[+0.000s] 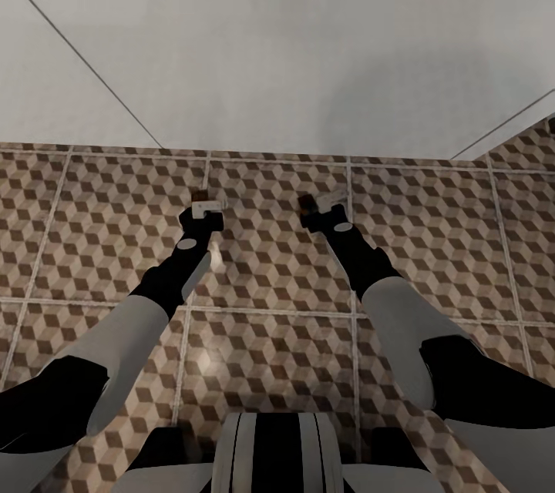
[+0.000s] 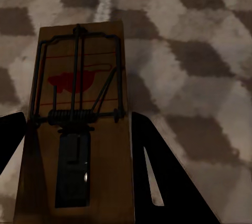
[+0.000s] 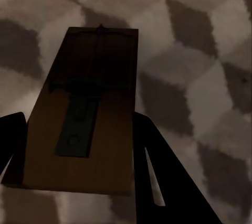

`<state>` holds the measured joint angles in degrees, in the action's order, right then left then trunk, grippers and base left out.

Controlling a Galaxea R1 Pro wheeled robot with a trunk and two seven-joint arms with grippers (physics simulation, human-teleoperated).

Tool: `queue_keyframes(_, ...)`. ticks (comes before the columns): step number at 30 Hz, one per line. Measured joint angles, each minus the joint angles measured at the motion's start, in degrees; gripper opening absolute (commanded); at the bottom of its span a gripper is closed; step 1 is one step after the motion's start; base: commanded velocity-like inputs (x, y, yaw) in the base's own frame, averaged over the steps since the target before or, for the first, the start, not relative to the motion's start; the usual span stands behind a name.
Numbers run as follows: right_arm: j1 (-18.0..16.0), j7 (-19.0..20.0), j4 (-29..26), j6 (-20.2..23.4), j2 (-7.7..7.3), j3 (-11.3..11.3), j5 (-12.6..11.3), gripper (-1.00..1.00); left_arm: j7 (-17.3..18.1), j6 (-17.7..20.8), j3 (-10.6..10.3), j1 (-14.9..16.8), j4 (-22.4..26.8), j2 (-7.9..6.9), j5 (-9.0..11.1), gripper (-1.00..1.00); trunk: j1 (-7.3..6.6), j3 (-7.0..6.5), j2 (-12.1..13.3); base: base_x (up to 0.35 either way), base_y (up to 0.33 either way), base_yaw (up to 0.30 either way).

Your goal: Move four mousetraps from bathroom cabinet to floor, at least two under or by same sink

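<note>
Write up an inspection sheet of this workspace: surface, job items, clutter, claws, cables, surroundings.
Surface: bathroom floor, cube-patterned tiles with pale grout lines.
Job's things: one mousetrap in the left claw, wire spring and red mark facing the left wrist camera; a second mousetrap in the right claw, in shadow. Both are held above the tiles.
Clutter: nothing seen.
Claws: left claw shut on its mousetrap; right claw shut on the other; both arms reach forward over the floor.
Cables: nothing seen.
Surroundings: pale cabinet-like unit with dark panel seams standing on the floor ahead.
</note>
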<state>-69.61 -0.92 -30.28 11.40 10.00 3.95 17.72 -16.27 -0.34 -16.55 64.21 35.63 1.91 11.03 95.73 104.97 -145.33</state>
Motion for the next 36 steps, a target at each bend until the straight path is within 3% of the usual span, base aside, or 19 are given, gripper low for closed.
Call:
queue_keyframes(9, 0.0, 0.3, -0.4, -0.3, 0.00, 0.0, 0.0, -1.00, 0.0, 0.0, 0.0, 0.0, -0.9, 0.16, 0.0, -1.00, 0.00, 0.00, 0.0, 0.000, 0.000, 0.000)
queue_keyframes(22, 0.0, 0.2, 0.6, -9.7, 0.00, 0.3, -0.2, -1.00, 0.0, 0.0, -0.1, 0.0, -0.8, 0.92, 0.0, -1.00, 0.00, 0.00, 0.0, 0.000, 0.000, 0.000)
queue_keyframes(36, 0.0, 0.3, 5.5, -15.0, -0.01, 0.4, -0.1, -1.00, 0.1, -0.1, -0.1, -0.2, 0.3, 1.31, -0.1, -1.00, 0.00, 0.00, 0.0, 0.000, 0.000, 0.000)
